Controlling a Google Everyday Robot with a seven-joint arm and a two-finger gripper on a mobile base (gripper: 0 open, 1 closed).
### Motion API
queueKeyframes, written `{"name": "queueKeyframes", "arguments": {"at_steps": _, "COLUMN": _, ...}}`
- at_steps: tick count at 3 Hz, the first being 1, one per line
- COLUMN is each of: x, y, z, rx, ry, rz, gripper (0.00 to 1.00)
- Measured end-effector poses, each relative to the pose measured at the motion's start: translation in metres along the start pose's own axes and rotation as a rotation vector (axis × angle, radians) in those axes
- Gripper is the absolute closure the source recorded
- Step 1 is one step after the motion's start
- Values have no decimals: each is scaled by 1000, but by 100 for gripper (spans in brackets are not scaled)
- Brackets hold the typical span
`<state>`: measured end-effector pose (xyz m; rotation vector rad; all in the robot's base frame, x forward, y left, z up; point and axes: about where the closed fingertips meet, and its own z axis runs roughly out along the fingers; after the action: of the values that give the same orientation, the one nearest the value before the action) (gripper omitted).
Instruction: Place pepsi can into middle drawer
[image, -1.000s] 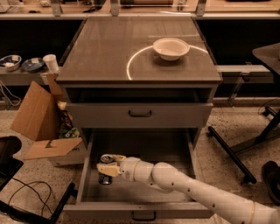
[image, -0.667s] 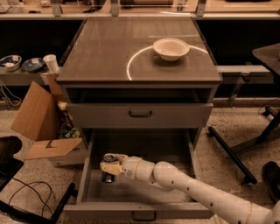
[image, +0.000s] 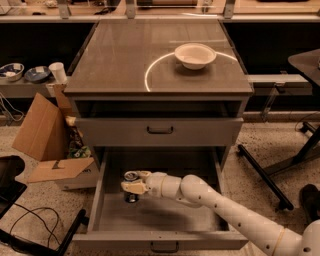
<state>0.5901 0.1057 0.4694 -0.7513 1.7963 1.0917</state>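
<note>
The pepsi can (image: 131, 196) is a small dark can with a silver top. It stands upright in the left part of the open middle drawer (image: 170, 215), at or just above the grey floor. My gripper (image: 133, 182) reaches into the drawer from the lower right. Its pale fingers (image: 131, 188) are closed around the can's upper part. The drawer's front and dark handle (image: 164, 246) are at the bottom edge of the view. The like drawer front above it (image: 160, 131) is nearly shut.
A white bowl (image: 195, 55) sits on the cabinet top (image: 125, 60). An open cardboard box (image: 47, 145) and clutter stand left of the cabinet. Black cables lie on the floor at the lower left. A dark stand's legs (image: 270, 170) are to the right.
My gripper and the can have shifted slightly to the right and a little deeper into the drawer. The bowl and drawers have not moved.
</note>
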Motion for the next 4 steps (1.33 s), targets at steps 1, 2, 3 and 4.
{"name": "queueKeyframes", "arguments": {"at_steps": 1, "x": 1, "y": -3, "z": -8, "rx": -7, "ry": -38, "rz": -53, "gripper": 100}}
{"name": "queueKeyframes", "arguments": {"at_steps": 2, "x": 0, "y": 19, "z": -15, "rx": 5, "ry": -142, "rz": -117, "gripper": 97}}
{"name": "queueKeyframes", "arguments": {"at_steps": 3, "x": 0, "y": 17, "z": -14, "rx": 2, "ry": -132, "rz": -113, "gripper": 75}}
{"name": "queueKeyframes", "arguments": {"at_steps": 4, "x": 0, "y": 17, "z": -14, "rx": 2, "ry": -132, "rz": -113, "gripper": 53}}
